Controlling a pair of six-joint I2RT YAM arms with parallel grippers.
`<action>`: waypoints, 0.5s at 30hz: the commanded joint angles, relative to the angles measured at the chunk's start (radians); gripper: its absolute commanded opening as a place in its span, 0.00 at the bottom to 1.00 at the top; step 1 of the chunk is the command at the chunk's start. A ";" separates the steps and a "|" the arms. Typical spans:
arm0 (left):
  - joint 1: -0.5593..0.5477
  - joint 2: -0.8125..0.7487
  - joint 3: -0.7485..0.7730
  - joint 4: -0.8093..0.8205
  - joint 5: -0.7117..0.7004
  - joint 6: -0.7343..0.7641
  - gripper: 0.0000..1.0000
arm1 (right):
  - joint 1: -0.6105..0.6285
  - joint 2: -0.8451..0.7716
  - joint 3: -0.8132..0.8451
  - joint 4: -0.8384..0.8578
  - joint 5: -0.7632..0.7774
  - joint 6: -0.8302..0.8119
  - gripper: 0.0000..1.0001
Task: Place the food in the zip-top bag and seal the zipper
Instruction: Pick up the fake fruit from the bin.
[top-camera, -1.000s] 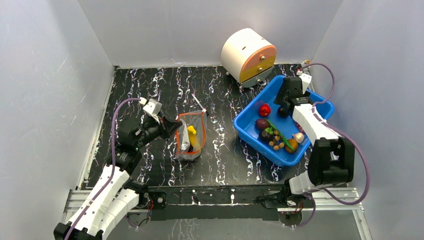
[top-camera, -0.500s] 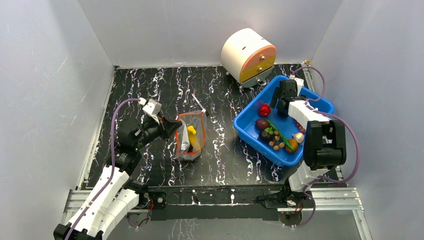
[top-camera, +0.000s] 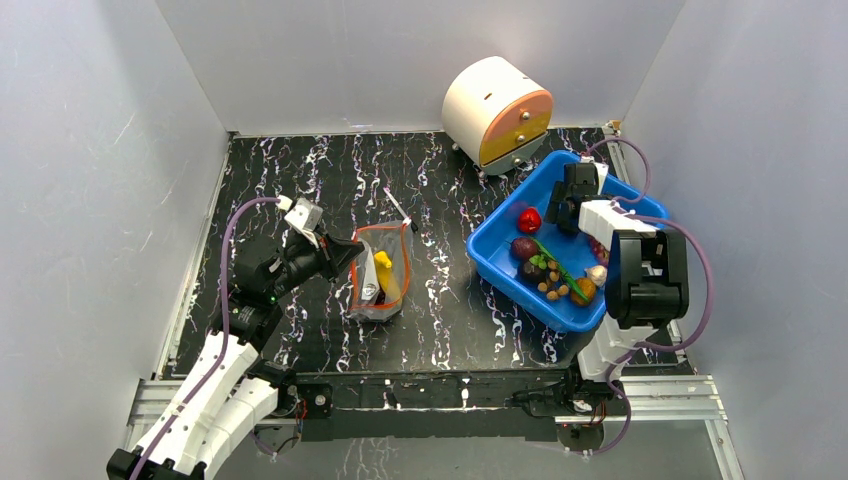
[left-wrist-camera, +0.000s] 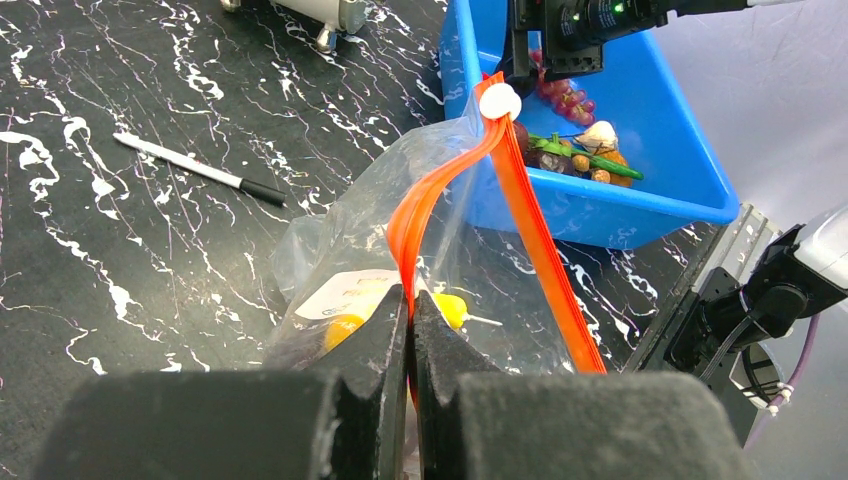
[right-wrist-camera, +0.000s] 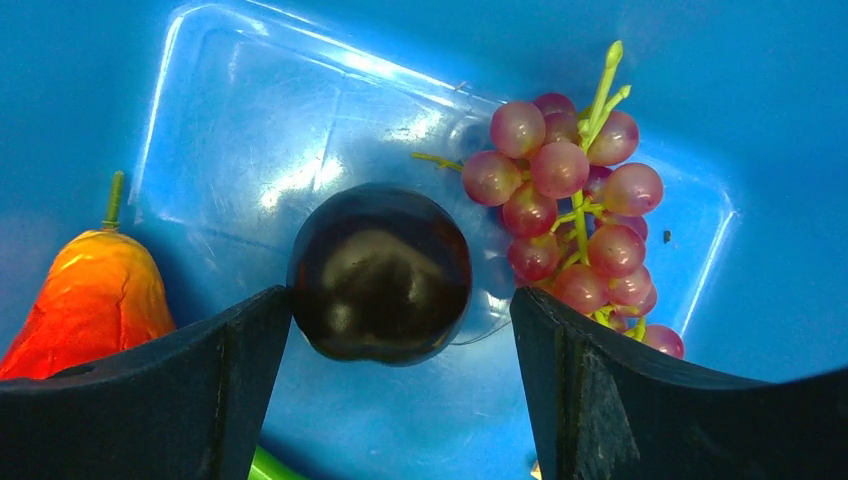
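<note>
Nothing here that you can read. One candidate only: the white label (left-wrist-camera: 345, 294) on the zip-top bag (left-wrist-camera: 340, 215). In your left wrist view it carries faint orange print, but this is blurred, crinkled over by the plastic and partly hidden, so you cannot make out a single letter. In the top view the label is too small to show any print.
</note>
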 joint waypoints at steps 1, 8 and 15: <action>-0.005 -0.014 0.040 0.018 0.014 0.009 0.00 | -0.005 0.010 0.038 0.072 -0.020 -0.035 0.77; -0.005 -0.018 0.042 0.013 0.010 0.011 0.00 | -0.005 0.043 0.068 0.064 -0.040 -0.053 0.63; -0.006 -0.019 0.041 0.014 0.007 0.012 0.00 | -0.005 0.022 0.049 0.056 -0.042 -0.046 0.54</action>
